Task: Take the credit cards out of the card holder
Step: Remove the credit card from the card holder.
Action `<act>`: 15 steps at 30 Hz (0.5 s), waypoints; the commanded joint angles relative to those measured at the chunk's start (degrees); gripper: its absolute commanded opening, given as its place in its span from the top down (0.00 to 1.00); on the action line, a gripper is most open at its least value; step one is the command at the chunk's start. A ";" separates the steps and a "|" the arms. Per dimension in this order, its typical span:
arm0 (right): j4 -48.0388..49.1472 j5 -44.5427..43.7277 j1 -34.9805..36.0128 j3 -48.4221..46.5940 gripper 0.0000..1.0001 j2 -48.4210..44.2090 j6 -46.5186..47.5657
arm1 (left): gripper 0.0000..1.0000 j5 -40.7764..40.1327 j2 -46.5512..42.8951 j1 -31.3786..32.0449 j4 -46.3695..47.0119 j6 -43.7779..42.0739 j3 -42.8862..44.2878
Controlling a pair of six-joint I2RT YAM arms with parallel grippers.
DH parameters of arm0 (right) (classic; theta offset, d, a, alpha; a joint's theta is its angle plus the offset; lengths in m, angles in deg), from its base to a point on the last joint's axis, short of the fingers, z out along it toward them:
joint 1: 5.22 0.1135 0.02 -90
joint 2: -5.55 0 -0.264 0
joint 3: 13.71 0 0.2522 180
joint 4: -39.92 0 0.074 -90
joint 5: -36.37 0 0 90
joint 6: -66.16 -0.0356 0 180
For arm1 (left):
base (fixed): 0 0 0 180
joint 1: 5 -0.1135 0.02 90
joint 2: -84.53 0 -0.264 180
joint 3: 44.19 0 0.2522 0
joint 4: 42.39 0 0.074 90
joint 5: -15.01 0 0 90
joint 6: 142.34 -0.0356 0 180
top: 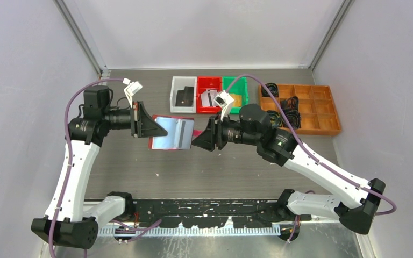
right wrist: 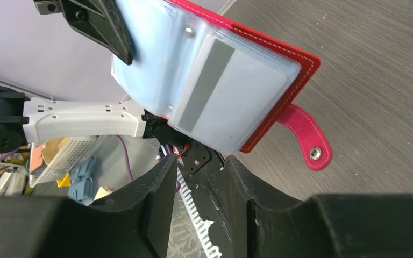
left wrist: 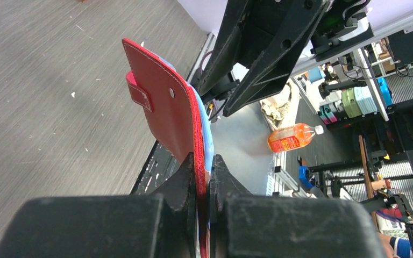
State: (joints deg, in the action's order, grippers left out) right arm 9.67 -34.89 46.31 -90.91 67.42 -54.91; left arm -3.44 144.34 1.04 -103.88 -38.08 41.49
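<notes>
Grey wood-grain table (top: 209,172) fills the cell, and lifted off it, mid-scene, is the card holder (top: 171,133), spread open. On the holder's left edge sits the left gripper (top: 155,128), clamped hard. The left wrist view shows it plainly, with the fingers (left wrist: 185,177) pinching the red cover and blue pages together. On the holder's right, the right gripper (top: 198,141) faces the open pages, jaws apart and nothing between them.

So this looks like the extraction step, with the holder braced and the puller lining up. A pale card (right wrist: 231,91) with a grey stripe sits in the front clear pocket. The next move, as I read it, calls for a thin pinch on that card's edge and a straight draw along the pocket while the left holds firm. Which side the pocket opens on, I can't tell.

Beyond the holder sit a white bin (top: 183,94), a red bin (top: 208,86), a green bin (top: 235,86) and an orange tray (top: 322,110).

The right wrist view best shows the pocketed card and the snap strap (right wrist: 306,140) dangling. The left wrist view sees mostly the holder's red back. The bins show in the top view alone.
</notes>
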 commanded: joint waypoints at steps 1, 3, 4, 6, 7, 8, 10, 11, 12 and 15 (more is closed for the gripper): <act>2.09 -0.61 0.86 -3.58 0.55 0.47 1.54 | 1.00 1.26 -0.68 0.28 0.01 -0.95 2.61; 1.87 -1.96 0.86 -3.48 0.47 0.78 1.53 | 1.00 2.25 -0.80 0.43 0.00 -0.68 2.90; 2.10 -2.37 0.86 -3.24 0.42 0.80 1.36 | 1.00 2.88 -0.80 0.50 0.00 -0.46 3.14; 2.75 -2.34 0.83 -2.49 0.34 0.66 1.61 | 1.00 3.99 -1.01 0.62 0.00 0.02 3.79; 2.48 -2.65 0.78 -2.01 0.30 0.27 2.16 | 1.00 4.48 -1.18 0.71 0.00 0.37 4.21; 1.81 -3.65 0.69 -1.69 0.27 -0.17 2.80 | 1.00 4.87 -1.34 0.80 0.00 0.80 4.90; 1.04 -4.18 -0.16 -0.64 0.20 -1.40 4.30 | 1.00 6.09 -1.56 1.03 0.07 1.58 5.81; 1.28 -2.71 -1.12 0.08 0.18 -1.92 4.50 | 1.00 6.59 -1.66 1.26 0.15 2.20 6.12; 1.82 -0.63 -2.34 0.75 0.16 -2.42 4.35 | 1.00 6.93 -1.82 1.48 0.86 2.97 6.40; 4.30 6.16 -6.07 2.82 0.17 -3.33 2.37 | 1.00 7.73 -2.63 1.90 3.69 6.45 6.48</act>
State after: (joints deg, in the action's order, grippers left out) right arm 9.84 -35.33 44.23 -90.02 66.81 -52.25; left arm -0.08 143.66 2.22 -104.51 -36.01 45.55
